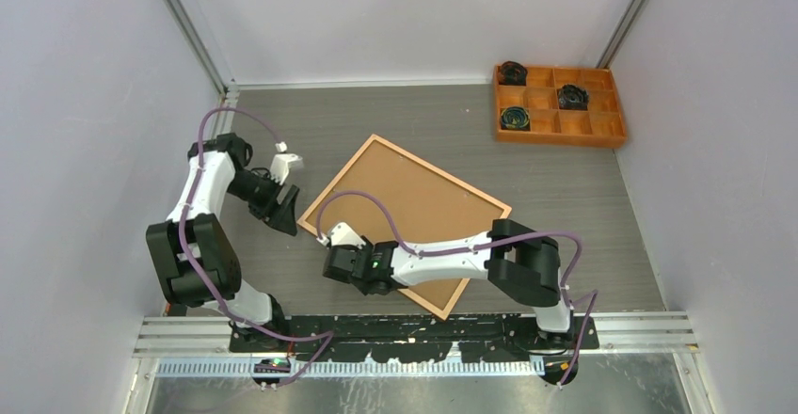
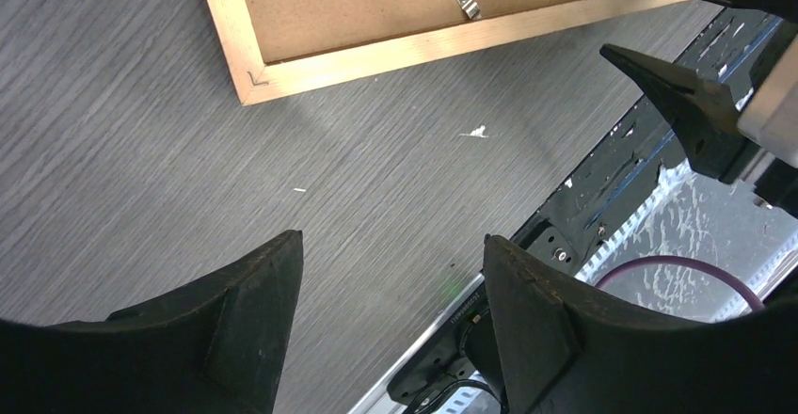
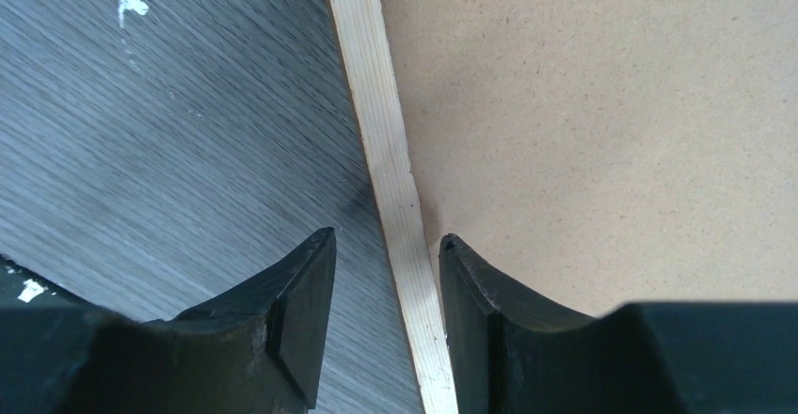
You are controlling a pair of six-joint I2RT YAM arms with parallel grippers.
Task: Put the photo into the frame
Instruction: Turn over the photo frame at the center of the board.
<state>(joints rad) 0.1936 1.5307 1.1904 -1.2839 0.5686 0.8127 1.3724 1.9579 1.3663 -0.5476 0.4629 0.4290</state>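
Note:
The frame (image 1: 443, 173) lies face down on the table, turned diagonally, with its plain brown backing board (image 1: 414, 212) up. The photo is hidden. My right gripper (image 1: 332, 265) is open, low over the frame's near-left rail. In the right wrist view the pale rail (image 3: 391, 169) runs between the fingertips of the right gripper (image 3: 388, 240), one finger over the table, the other over the board (image 3: 612, 103). My left gripper (image 1: 285, 214) is open and empty just left of the frame's left corner. In the left wrist view the left gripper (image 2: 391, 245) hovers over bare table, the frame corner (image 2: 376, 55) beyond.
An orange compartment tray (image 1: 560, 137) holding a few dark round items stands at the back right. A small metal clip (image 2: 466, 3) sits on the backing board. Pale walls close in left, right and back. The arms' black base rail (image 1: 414, 331) runs along the near edge.

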